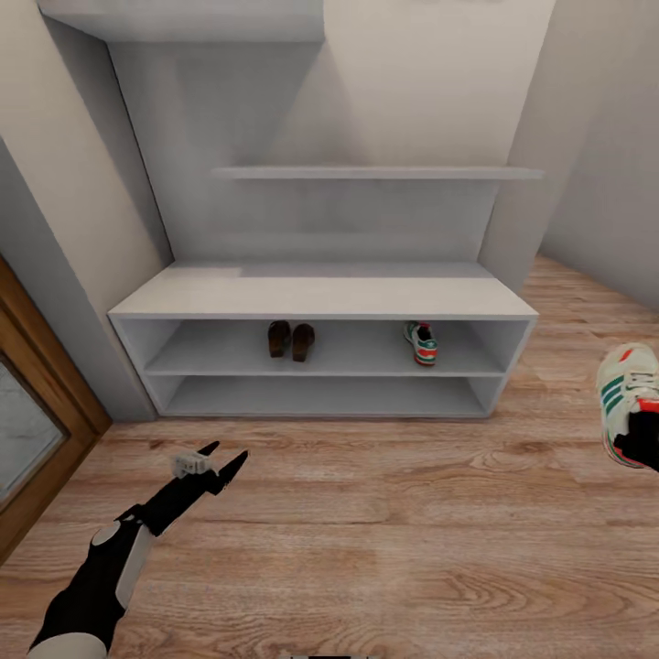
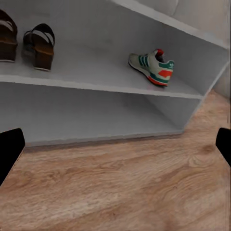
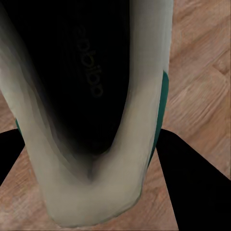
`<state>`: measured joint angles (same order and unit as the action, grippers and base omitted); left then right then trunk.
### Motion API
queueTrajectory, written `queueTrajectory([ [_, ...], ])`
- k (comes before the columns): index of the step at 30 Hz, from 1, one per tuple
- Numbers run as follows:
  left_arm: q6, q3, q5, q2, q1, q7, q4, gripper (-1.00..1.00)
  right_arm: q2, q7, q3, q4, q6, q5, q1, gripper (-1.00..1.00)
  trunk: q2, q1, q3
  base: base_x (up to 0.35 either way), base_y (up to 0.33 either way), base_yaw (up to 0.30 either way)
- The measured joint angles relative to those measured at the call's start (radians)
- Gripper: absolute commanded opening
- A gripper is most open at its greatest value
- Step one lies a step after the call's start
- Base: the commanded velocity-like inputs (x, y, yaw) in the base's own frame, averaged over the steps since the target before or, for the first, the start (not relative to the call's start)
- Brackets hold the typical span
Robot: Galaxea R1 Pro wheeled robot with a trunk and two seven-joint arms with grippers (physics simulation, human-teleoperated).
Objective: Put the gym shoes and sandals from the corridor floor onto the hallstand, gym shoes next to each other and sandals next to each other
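- One white low gym shoe with teal-green side stripes and a red-orange heel [image 1: 422,343] sits on the upper shelf of the wide, low, light-grey hallstand [image 1: 320,297], towards its right end; the left wrist view shows it [image 2: 152,67] lying flat there.
- The second white gym shoe with green stripes [image 1: 626,394] is held off the floor at the right edge of the head view, well apart from the hallstand.
- The right hand [image 1: 641,450] pinches that shoe at its heel end; in the right wrist view the dark fingers [image 3: 192,187] press on either side of the shoe's pale heel wall [image 3: 91,192].
- The two dark brown sandals with tan insoles [image 1: 290,340] stand side by side, just beside each other, on the same upper shelf near its middle, well apart from the shelved gym shoe.
- The lower shelf compartment runs beneath them.
- The left hand [image 1: 224,460] hovers over the light brown wood-grain plank floor [image 1: 394,549] in front of the hallstand, its fingers spread and holding nothing.
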<state>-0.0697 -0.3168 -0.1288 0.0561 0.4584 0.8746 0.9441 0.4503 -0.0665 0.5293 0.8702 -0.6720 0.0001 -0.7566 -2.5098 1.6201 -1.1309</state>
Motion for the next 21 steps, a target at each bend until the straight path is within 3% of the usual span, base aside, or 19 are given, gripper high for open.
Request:
queueTrajectory([
  [1, 0.001, -0.011, -0.001, 0.007, 0.000, 0.021, 0.000, 1.00, -0.015, -0.001, -0.008, 0.000, 0.000, 0.007, 0.000, -1.00, 0.000, 0.000, 0.000, 0.000, 0.000, 0.000],
  [2, 0.002, -0.026, -0.002, 0.024, 0.000, 0.064, 0.000, 1.00, -0.047, 0.000, -0.020, 0.000, 0.000, 0.006, 0.000, -1.00, 0.000, 0.000, 0.000, 0.000, 0.000, 0.000],
  [5, 0.006, -0.046, -0.005, 0.088, 0.000, 0.194, -0.001, 1.00, -0.167, -0.001, -0.038, 0.001, 0.000, 0.003, 0.000, -1.00, 0.000, 0.000, 0.000, 0.000, 0.000, 0.000],
  [6, 0.007, -0.048, -0.005, 0.098, 0.000, 0.215, -0.001, 1.00, -0.183, -0.002, -0.040, 0.001, 0.000, 0.012, 0.000, -1.00, 0.000, 0.000, 0.000, 0.000, 0.000, 0.000],
  [7, 0.009, -0.053, -0.006, 0.124, 0.000, 0.267, -0.001, 1.00, -0.222, -0.001, -0.049, 0.001, -0.001, 0.018, 0.000, -1.00, 0.000, 0.000, 0.000, 0.000, 0.000, 0.000],
  [10, 0.009, -0.058, -0.007, 0.157, 0.000, 0.318, -0.002, 1.00, -0.279, -0.002, -0.085, 0.001, 0.000, 0.012, 0.000, -1.00, 0.000, 0.000, 0.000, 0.000, 0.000, 0.000],
  [12, 0.008, -0.061, -0.007, 0.176, 0.000, 0.351, -0.002, 1.00, -0.315, -0.002, -0.132, 0.001, -0.002, 0.010, 0.000, -1.00, 0.000, 0.000, 0.000, 0.000, 0.000, 0.000],
  [14, 0.009, -0.063, -0.006, 0.190, 0.000, 0.382, -0.002, 1.00, -0.360, 0.000, -0.215, 0.001, -0.004, -0.002, 0.000, -1.00, 0.000, 0.000, 0.000, 0.000, 0.000, 0.000],
  [15, 0.009, -0.063, -0.006, 0.192, 0.000, 0.387, -0.002, 1.00, -0.371, -0.001, -0.238, 0.001, -0.005, 0.007, -0.001, -1.00, 0.000, 0.000, 0.000, 0.000, 0.000, 0.000],
  [16, 0.009, -0.063, -0.005, 0.196, 0.000, 0.396, -0.002, 1.00, -0.398, -0.001, -0.301, 0.001, -0.009, 0.021, -0.001, -1.00, 0.000, 0.000, 0.000, 0.000, 0.000, 0.000],
  [17, 0.008, -0.063, -0.004, 0.197, 0.000, 0.399, -0.002, 1.00, -0.429, -0.002, -0.344, 0.002, -0.009, -0.006, -0.001, -1.00, 0.000, 0.000, 0.000, 0.000, 0.000, 0.000],
  [18, 0.009, -0.063, -0.004, 0.198, 0.000, 0.401, -0.002, 1.00, -0.432, -0.003, -0.361, 0.002, -0.011, 0.012, -0.001, -1.00, 0.000, 0.000, 0.000, 0.000, 0.000, 0.000],
  [21, 0.008, -0.063, -0.001, 0.199, 0.000, 0.405, -0.001, 1.00, -0.458, -0.003, -0.422, 0.003, -0.030, 0.006, -0.001, -1.00, 0.000, 0.000, 0.000, 0.000, 0.000, 0.000],
])
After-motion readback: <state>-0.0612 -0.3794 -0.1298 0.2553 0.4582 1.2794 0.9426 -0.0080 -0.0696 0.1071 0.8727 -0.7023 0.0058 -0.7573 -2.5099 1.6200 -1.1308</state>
